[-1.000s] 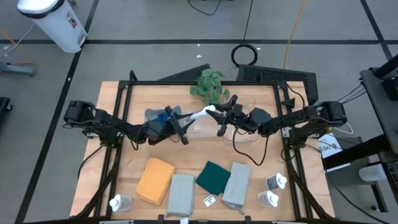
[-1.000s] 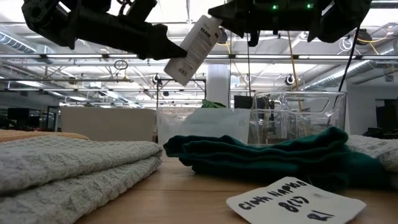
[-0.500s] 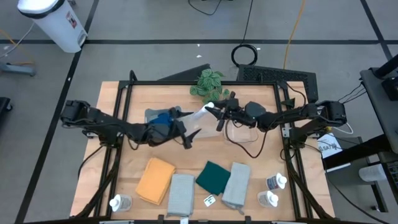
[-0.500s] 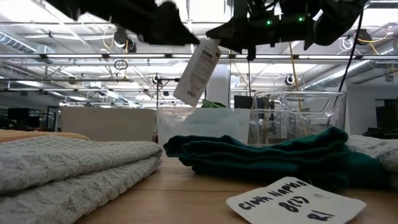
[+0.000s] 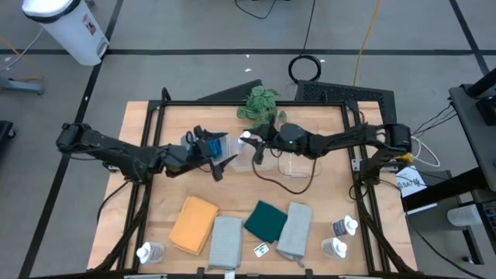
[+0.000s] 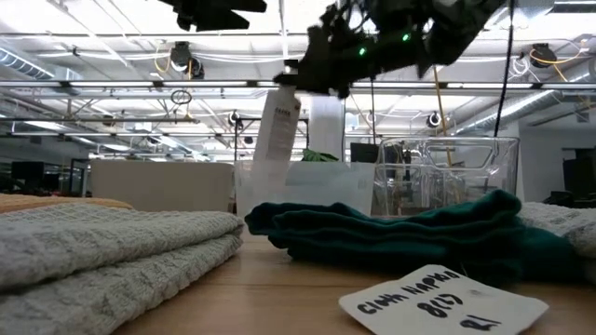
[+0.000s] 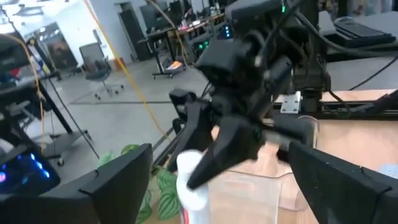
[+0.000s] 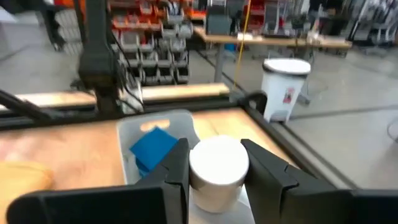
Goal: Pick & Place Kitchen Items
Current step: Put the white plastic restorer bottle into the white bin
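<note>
A white squeeze bottle [image 6: 277, 130] hangs in the air over the middle clear bin [image 6: 289, 189], with my right gripper [image 5: 254, 146] shut on it. In the right wrist view the bottle's round top [image 8: 217, 165] fills the gap between that gripper's fingers. Blue sponges [image 8: 152, 146] lie inside the left bin. My left gripper [image 5: 219, 153] stands wide open just left of the bottle, over the left bin, touching nothing. In the left wrist view its fingers frame the right gripper and the bottle [image 7: 193, 183]. Folded cloths lie near the front edge. My right gripper pinches the bottle's upper end [image 7: 188, 163] between its two fingers. The fingers [image 8: 177, 162] come in about level from the table's right side. The bottle hangs below them almost upright, its lower end down at the middle bin.
Another clear bin [image 5: 298, 159] stands right of the middle one; a plant [image 5: 257, 105] is behind them. Orange [image 5: 193, 225], grey [image 5: 225, 242], dark green [image 5: 267, 220] and grey [image 5: 295, 229] cloths line the front. Bottles stand at the front right [image 5: 344, 226] and front left [image 5: 149, 252].
My left gripper has opened, let go of the bottle's lower end, and drawn back upward and toward the table's left edge. My right gripper has carried the bottle toward the left. The bottle has swung from a slant to hanging nearly upright over the middle bin.
</note>
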